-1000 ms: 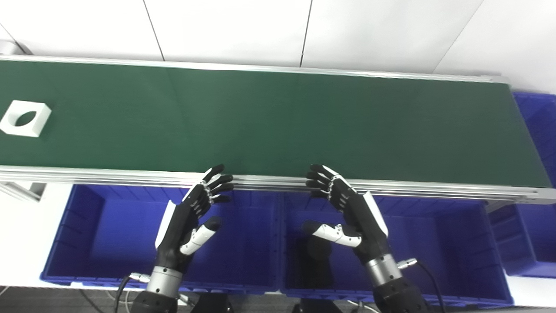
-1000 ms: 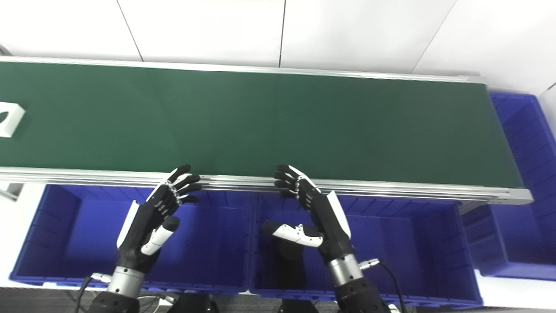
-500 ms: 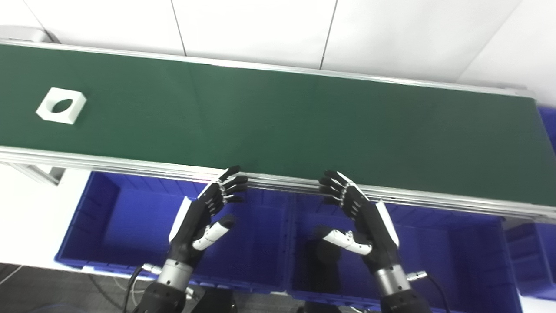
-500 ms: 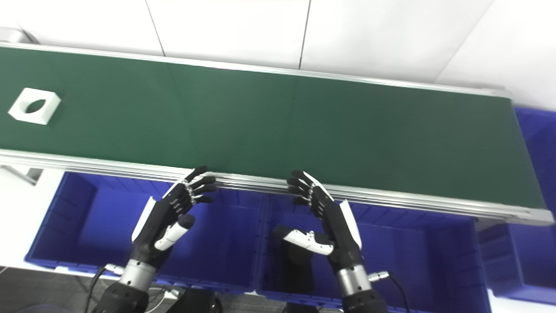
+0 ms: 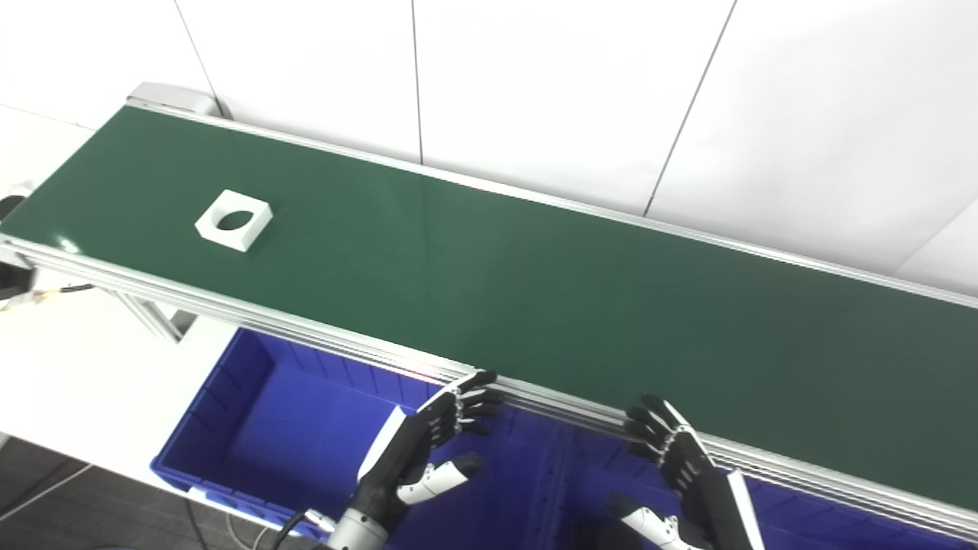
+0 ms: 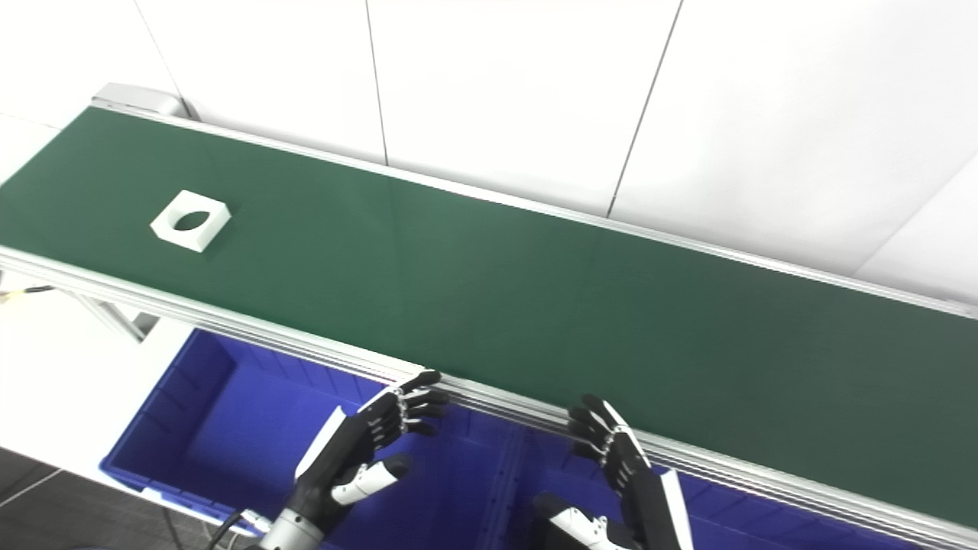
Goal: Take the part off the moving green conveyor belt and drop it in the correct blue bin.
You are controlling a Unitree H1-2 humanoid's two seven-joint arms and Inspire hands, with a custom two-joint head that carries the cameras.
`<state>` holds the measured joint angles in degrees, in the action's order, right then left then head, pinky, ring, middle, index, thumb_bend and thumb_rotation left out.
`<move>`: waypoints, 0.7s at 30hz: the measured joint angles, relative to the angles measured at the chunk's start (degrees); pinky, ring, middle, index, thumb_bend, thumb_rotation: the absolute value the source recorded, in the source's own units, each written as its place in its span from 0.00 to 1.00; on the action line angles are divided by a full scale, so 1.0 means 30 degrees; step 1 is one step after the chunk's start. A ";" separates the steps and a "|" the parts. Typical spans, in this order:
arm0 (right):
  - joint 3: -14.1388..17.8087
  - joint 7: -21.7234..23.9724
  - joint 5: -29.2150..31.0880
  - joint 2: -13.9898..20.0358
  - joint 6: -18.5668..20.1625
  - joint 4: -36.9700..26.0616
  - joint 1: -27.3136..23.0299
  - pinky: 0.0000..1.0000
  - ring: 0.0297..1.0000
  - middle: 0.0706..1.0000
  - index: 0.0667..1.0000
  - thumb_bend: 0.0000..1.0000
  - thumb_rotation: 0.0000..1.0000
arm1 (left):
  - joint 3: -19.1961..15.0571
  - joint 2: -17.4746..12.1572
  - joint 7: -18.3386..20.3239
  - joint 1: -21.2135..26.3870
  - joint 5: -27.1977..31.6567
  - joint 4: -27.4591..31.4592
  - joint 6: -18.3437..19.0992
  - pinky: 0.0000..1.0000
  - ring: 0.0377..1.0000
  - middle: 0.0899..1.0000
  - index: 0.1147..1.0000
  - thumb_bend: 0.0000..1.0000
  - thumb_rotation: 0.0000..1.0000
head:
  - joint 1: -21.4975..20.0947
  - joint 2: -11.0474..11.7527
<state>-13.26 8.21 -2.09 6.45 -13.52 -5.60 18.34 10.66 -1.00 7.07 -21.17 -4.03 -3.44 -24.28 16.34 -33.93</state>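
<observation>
Waiting step: the white square part (image 5: 234,220) lies far left on the green belt (image 5: 535,283), well apart from both hands. The left hand (image 5: 419,451) and right hand (image 6: 623,477) hover over the blue bins (image 5: 252,428) — fingers spread, holding nothing. Next move, likely: time a reach to the arriving part.

Looks like a robotics lab or test cell mocked up as a sorting line. Long green conveyor belt (image 5: 535,290) in an aluminium frame (image 5: 229,309), running along a plain white panelled wall (image 5: 573,92). Blue plastic bins (image 5: 252,428) sit in a row just below the belt's near edge. Loose cable (image 5: 46,294) hangs at the belt's left end. White floor or platform (image 5: 69,367) under the frame. No household or office furniture in view.
</observation>
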 measured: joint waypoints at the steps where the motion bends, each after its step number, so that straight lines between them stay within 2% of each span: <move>1: 0.0015 0.0007 0.0040 -0.0002 -0.0178 0.0144 -0.0029 0.76 0.81 0.82 0.88 0.68 0.37 | 0.0031 -0.0005 -0.0083 0.0060 -0.0080 -0.0087 -0.0003 0.67 0.74 0.77 0.84 0.81 0.70 | 0.0147 0.0234; 7: 0.0081 0.0028 0.0079 -0.0065 -0.0775 0.0999 -0.0294 0.76 0.82 0.83 0.88 0.68 0.38 | 0.0134 -0.0097 -0.0311 0.0264 -0.0168 -0.0545 -0.0022 0.66 0.73 0.77 0.83 0.79 0.65 | 0.0559 0.0734; 11: 0.0087 0.0037 0.0080 -0.0091 -0.0896 0.1292 -0.0505 0.76 0.82 0.83 0.88 0.68 0.39 | 0.0158 -0.0141 -0.0611 0.0427 -0.0403 -0.0643 -0.0023 0.66 0.73 0.76 0.83 0.78 0.62 | 0.0909 0.1347; 21: 0.0108 0.0039 0.0083 -0.0228 -0.1120 0.1913 -0.0722 0.77 0.82 0.83 0.88 0.67 0.38 | 0.0383 -0.0432 -0.0962 0.0649 -0.0820 -0.1091 -0.0024 0.66 0.73 0.76 0.82 0.78 0.57 | 0.0882 0.1759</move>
<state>-12.94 8.32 -1.84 5.77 -16.88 0.14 16.17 11.81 -2.29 4.18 -19.22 -6.49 -6.72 -24.35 18.99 -28.65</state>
